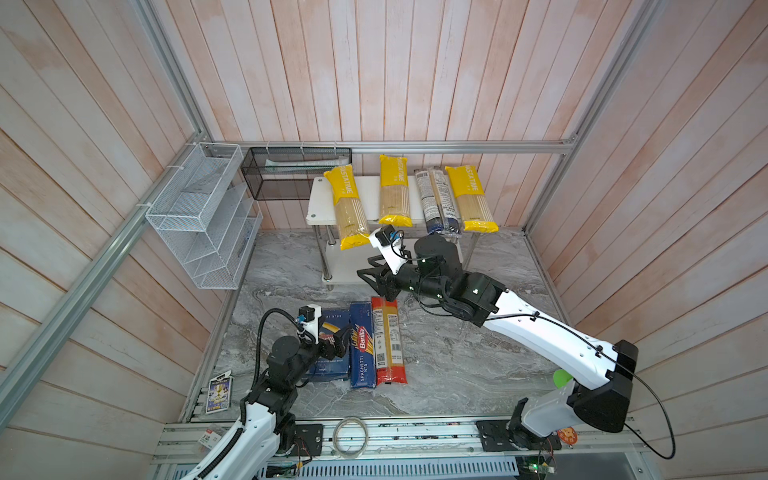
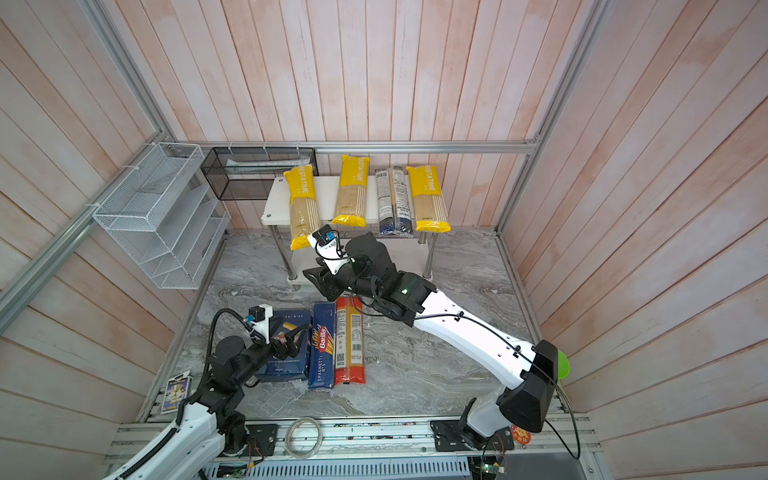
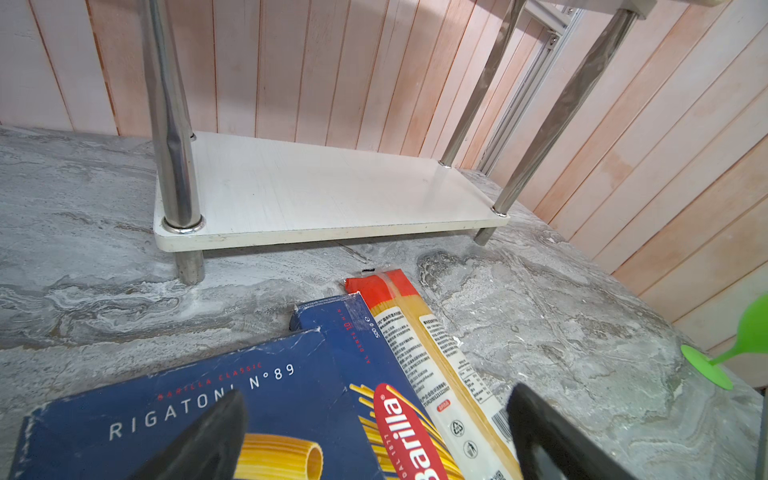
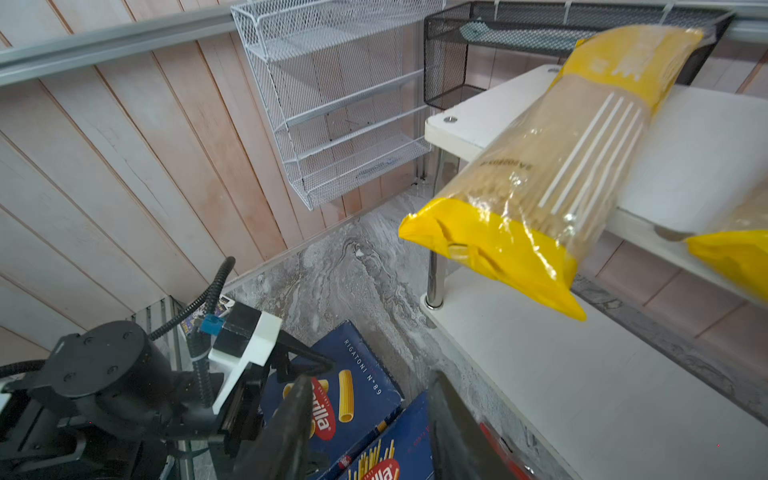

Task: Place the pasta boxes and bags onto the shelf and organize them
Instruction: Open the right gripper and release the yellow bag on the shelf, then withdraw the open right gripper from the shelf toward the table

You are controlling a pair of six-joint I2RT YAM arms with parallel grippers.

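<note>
The right tool (image 1: 373, 284), part-open and empty, hangs near the far end of the red-ended clear spaghetti bag (image 1: 388, 340) on the grey table (image 1: 457, 365). All four slim bags (image 2: 349, 191) atop the white two-tier shelf (image 1: 318, 203) appear in both top views.

A robot test cell in a lab, dressed up as a pantry corner. Pink wood-look panel walls (image 1: 374, 62) hang in a bare aluminium frame (image 1: 415, 146). The marble-patterned table (image 1: 457, 365) ends at a slotted metal rail (image 1: 415, 432) where the left arm (image 1: 249, 432) and right arm (image 1: 540, 336) are bolted down. A coil of cable (image 1: 351, 436) lies on that rail. The storeroom look comes from props — a white shelf (image 1: 320, 199), a wire-mesh organiser (image 1: 199, 216) and a black mesh basket (image 1: 291, 174).
</note>
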